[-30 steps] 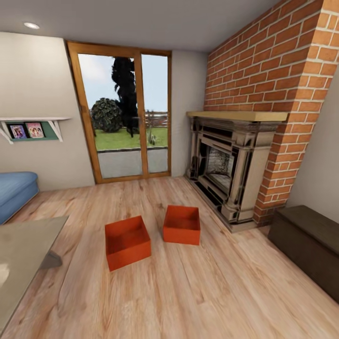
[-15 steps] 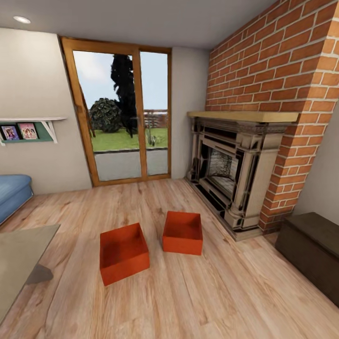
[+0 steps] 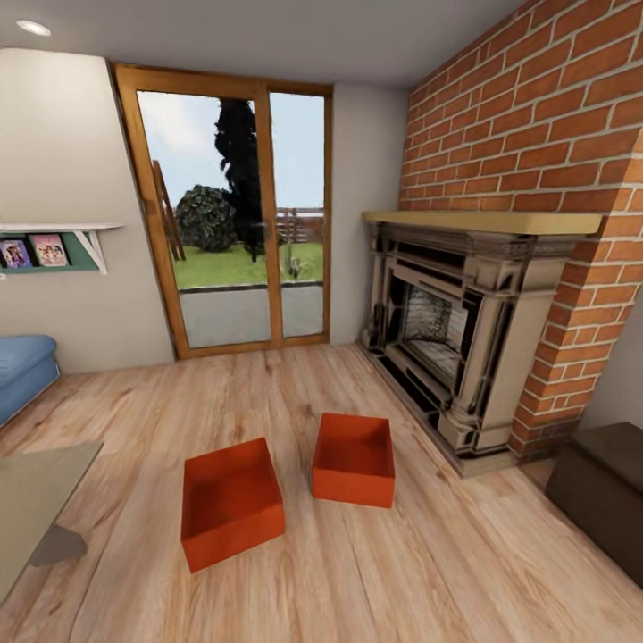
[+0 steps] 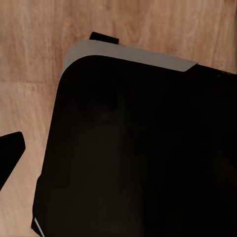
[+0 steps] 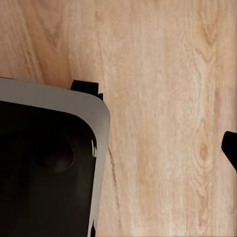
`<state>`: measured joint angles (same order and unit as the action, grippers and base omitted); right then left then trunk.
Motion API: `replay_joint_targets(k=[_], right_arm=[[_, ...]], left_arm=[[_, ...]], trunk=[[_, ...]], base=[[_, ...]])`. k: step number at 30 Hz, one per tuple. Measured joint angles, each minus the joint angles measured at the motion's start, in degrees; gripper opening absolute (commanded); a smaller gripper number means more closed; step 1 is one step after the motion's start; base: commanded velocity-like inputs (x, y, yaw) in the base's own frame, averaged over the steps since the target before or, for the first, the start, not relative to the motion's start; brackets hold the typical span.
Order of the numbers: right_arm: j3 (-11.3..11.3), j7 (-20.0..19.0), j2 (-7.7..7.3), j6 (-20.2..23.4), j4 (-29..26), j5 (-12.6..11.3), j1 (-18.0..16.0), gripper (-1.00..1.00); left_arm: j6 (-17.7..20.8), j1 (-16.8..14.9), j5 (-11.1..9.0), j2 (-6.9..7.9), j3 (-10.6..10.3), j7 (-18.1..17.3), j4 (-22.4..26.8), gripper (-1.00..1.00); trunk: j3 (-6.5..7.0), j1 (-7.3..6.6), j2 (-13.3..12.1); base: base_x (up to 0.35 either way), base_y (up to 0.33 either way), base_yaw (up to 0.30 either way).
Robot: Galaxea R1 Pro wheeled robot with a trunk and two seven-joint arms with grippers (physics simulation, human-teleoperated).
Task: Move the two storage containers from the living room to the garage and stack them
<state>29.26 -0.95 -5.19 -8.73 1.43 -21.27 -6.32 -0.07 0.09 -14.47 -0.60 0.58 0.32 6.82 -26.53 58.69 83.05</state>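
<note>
Two open orange-red box-shaped bins sit side by side on the light wood-plank floor: the left one nearer, the right one just before the red-brick fireplace.

Two open orange-red storage containers, side by side, wood-plank floor

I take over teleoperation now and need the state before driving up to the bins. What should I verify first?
1. Both storage containers in view: ok, near container and far container sit on the wood floor.
2. Containers empty: ok, insides bare.
3. Containers apart from each other: ok, gap between them.
4. Path to them free: ok; table corner lies to the left.
5. Fireplace margin: ok, far container stands apart from it.
6. Grippers open: ok.
</note>
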Motion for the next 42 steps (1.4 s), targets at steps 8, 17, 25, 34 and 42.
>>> replay_joint_targets(k=[8,17,25,34,42], right_arm=[[0.0,0.0,-0.02,0.0,0.0,0.0,0.0,1.0],[0.1,0.0,-0.02,0.0,0.0,0.0,0.0,1.0],[0.1,0.0,0.04,0.0,0.0,0.0,0.0,1.0],[0.1,0.0,-0.01,0.0,0.0,0.0,0.0,1.0],[0.1,0.0,-0.02,0.0,0.0,0.0,0.0,1.0]], left_arm=[[0.0,0.0,-0.1,0.0,0.1,0.0,0.0,1.0],[0.0,0.0,-0.1,0.0,0.1,0.0,0.0,1.0],[0.0,0.0,-0.1,0.0,0.1,0.0,0.0,1.0],[-0.1,0.0,-0.2,0.04,0.2,0.1,0.0,1.0],[-0.2,0.0,-0.2,0.08,0.2,0.1,0.1,1.0]], trunk=[[0.0,0.0,0.0],[0.0,0.0,0.0],[0.0,0.0,0.0],[0.0,0.0,0.0],[0.0,0.02,0.0]], base=[[0.334,0.0,0.264],[0.334,0.0,0.272],[0.334,0.0,0.272],[0.332,0.0,0.272],[0.188,0.0,0.272]])
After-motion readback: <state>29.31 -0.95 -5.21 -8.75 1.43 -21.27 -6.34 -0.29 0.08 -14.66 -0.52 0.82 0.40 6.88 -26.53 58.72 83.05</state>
